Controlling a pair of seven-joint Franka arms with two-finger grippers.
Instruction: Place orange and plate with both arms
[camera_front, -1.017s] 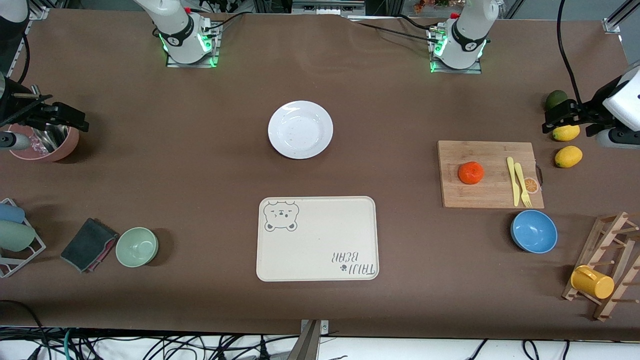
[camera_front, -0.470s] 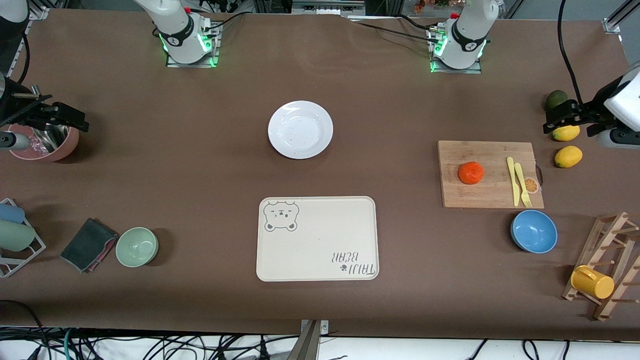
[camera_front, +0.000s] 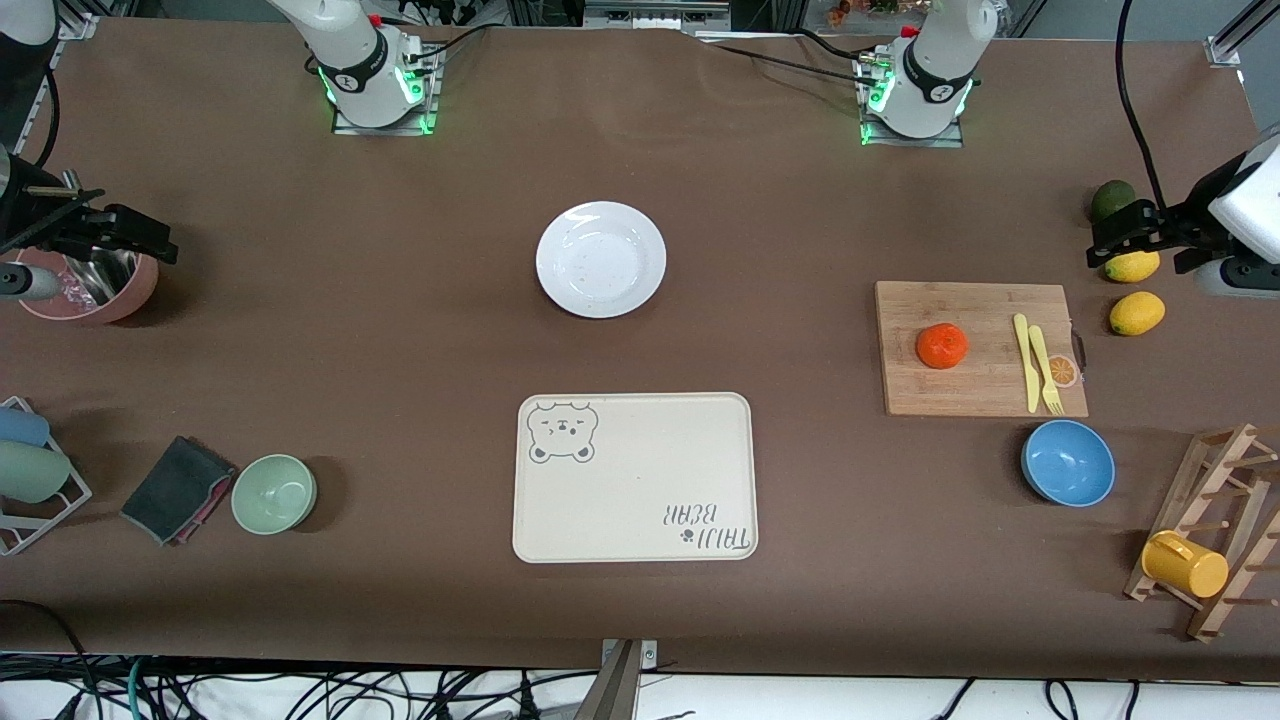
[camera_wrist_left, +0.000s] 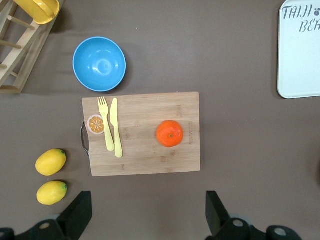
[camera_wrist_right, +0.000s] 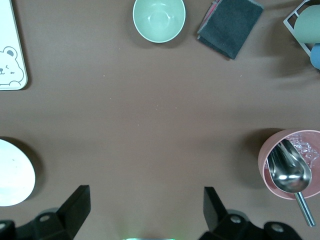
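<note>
Starting layout for a two-arm placement. Orange (camera_front: 942, 345) rests on the wooden cutting board (camera_front: 980, 348) toward the left arm's end of the table, beside a yellow knife and fork (camera_front: 1038, 364); plate (camera_front: 601, 259) lies bare at mid-table, farther from the front camera than the beige bear tray (camera_front: 634, 476), which is the likely destination since it sits empty between both arms' reach. Left gripper (camera_wrist_left: 147, 220) hangs high over the table edge of the board near two lemons (camera_wrist_left: 50, 162), fingers spread wide and holding nothing, the orange in plain sight of its wrist camera. Right gripper (camera_wrist_right: 145, 216) hangs over bare tabletop between the plate and the pink bowl with its metal scoop (camera_wrist_right: 290, 171), fingers likewise wide apart and empty. Each arm appears parked on the side of the object it can most easily reach; neither object is yet touched.
</note>
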